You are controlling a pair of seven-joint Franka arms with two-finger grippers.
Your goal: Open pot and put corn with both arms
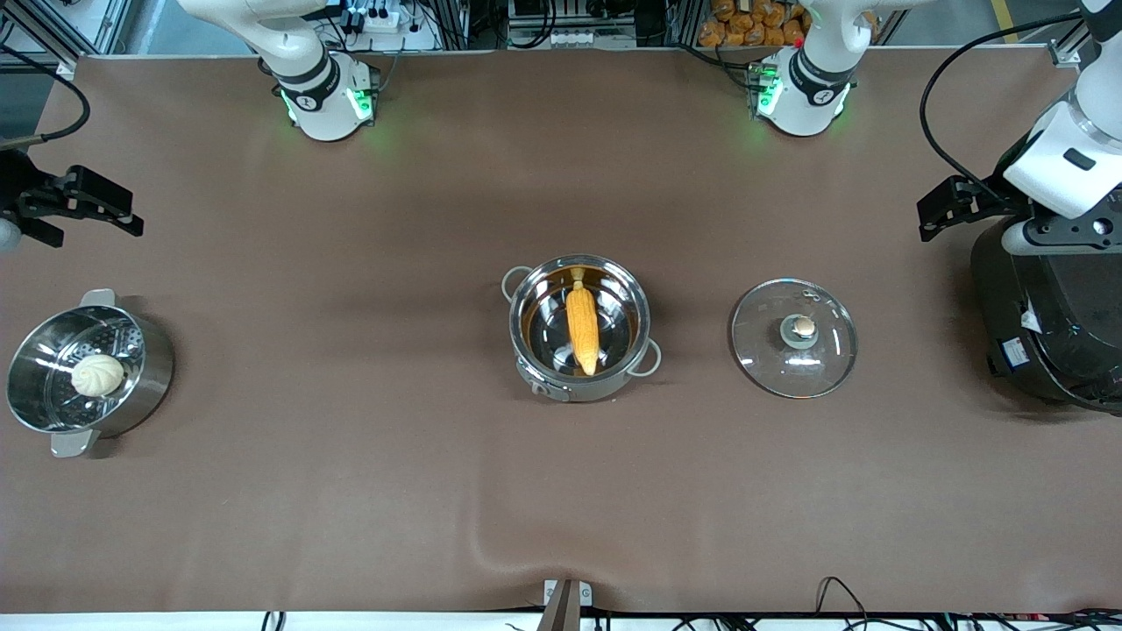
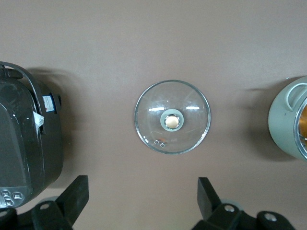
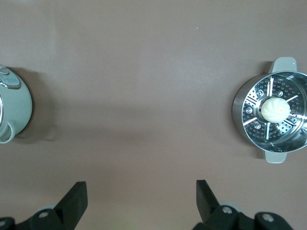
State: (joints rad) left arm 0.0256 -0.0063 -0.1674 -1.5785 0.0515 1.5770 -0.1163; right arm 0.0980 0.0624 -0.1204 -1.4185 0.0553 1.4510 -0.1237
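the pot (image 1: 579,328) is seen at the table's middle, uncovered, and the corn (image 1: 582,329) is laid inside it, stem stub pointing toward the arms' bases. the glass lid (image 1: 794,337) is set flat on the table beside the pot, apart from it, toward the left arm's end. the left gripper (image 1: 951,207) is held spread and empty above the black cooker (image 1: 1047,324), well apart from the pot. the right gripper (image 1: 74,206) is likewise spread and empty at the right arm's end, above the table near the steamer pot (image 1: 83,372), in which a white bun (image 1: 97,374) is seated.
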